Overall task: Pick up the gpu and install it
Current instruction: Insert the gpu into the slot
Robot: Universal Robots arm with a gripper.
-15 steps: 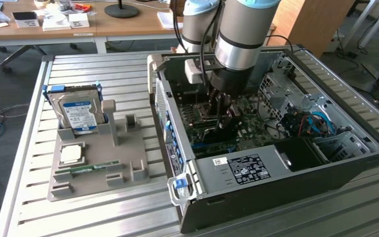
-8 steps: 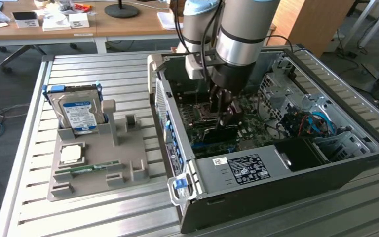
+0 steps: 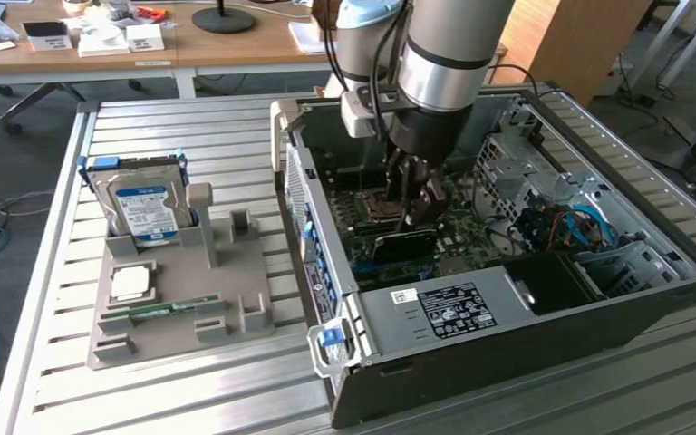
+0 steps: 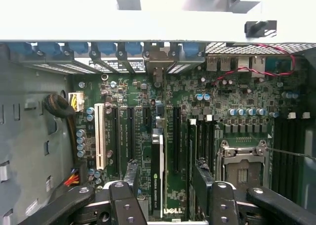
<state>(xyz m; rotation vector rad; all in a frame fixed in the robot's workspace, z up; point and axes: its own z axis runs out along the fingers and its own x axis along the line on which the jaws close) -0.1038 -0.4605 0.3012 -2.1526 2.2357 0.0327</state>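
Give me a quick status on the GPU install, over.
Hand down inside the open PC case, over the motherboard. GPU standing on edge in a slot between the fingers, which sit apart from it. Nothing in the way.

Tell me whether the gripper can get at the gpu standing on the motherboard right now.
Probably yes. The gripper is already down inside the open case, its fingers on either side of the gpu standing edge-on over the motherboard, with nothing between them.
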